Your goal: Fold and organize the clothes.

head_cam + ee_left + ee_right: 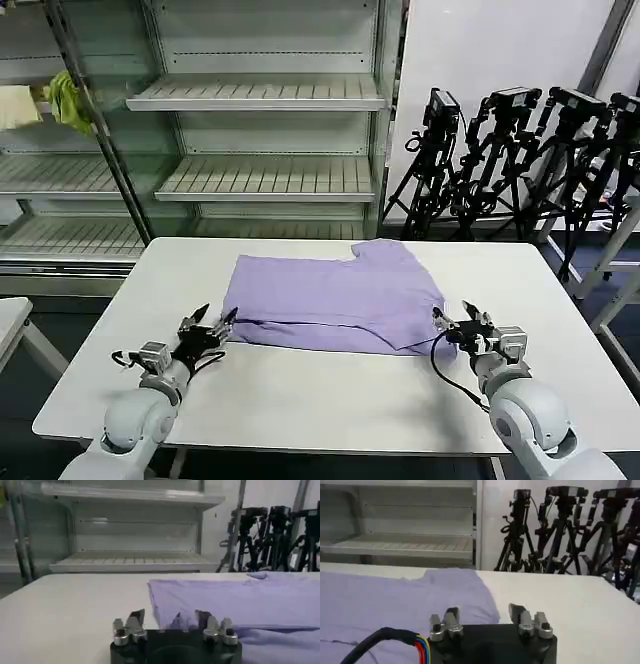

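Observation:
A lavender T-shirt (335, 300), one of the clothes, lies folded into a wide band on the white table (330, 400), with one sleeve sticking out toward the far side. My left gripper (213, 322) stands open at the shirt's near left corner, its fingers just reaching the edge. The left wrist view has that gripper (169, 616) straddling the shirt's (240, 600) side edge. At the near right corner my right gripper (455, 318) stands open too. In the right wrist view, the shirt's (395, 600) edge runs between the open gripper's (483, 611) fingers.
Empty metal shelving (260, 95) stands behind the table, with a yellow-green cloth (68, 100) hanging at its far left. Several black camera tripods (520, 160) crowd the back right. Another white table corner (10, 315) is at the left.

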